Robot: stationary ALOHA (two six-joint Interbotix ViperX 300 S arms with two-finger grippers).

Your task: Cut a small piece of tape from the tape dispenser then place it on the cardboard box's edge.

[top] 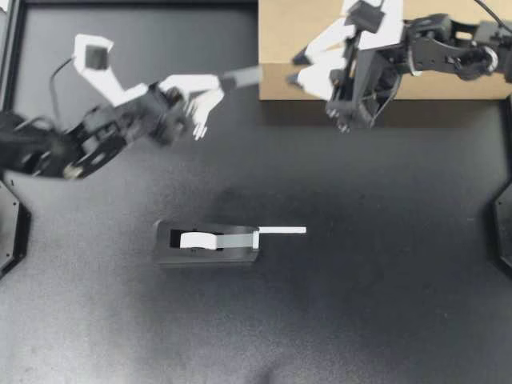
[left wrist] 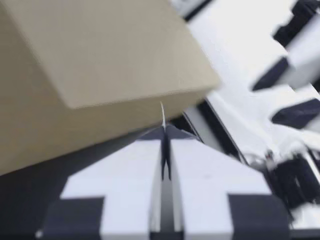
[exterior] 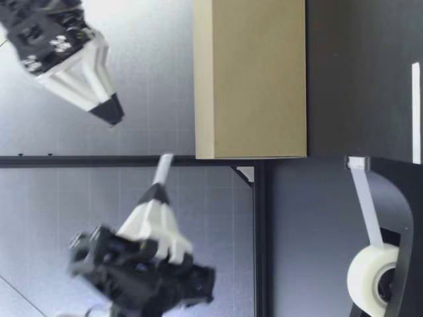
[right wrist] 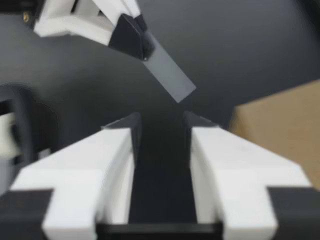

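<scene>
Left gripper (top: 227, 81): fingers closed on the tape piece (top: 246, 76), raised above the table (top: 360, 304).
Tape piece: projects from the left fingertips toward the cardboard box (top: 280, 40). From above, its free end reaches the box's near corner; contact cannot be told.
Right gripper (top: 298, 68): fingers parted, holding nothing, positioned over the box top and facing the left gripper.
Tape dispenser (top: 206, 244): stands on the table, well apart from both grippers.
Tape roll (exterior: 370, 274): seated in the dispenser.
White strip (top: 282, 230): lies on the table by the dispenser's cutter end.
</scene>
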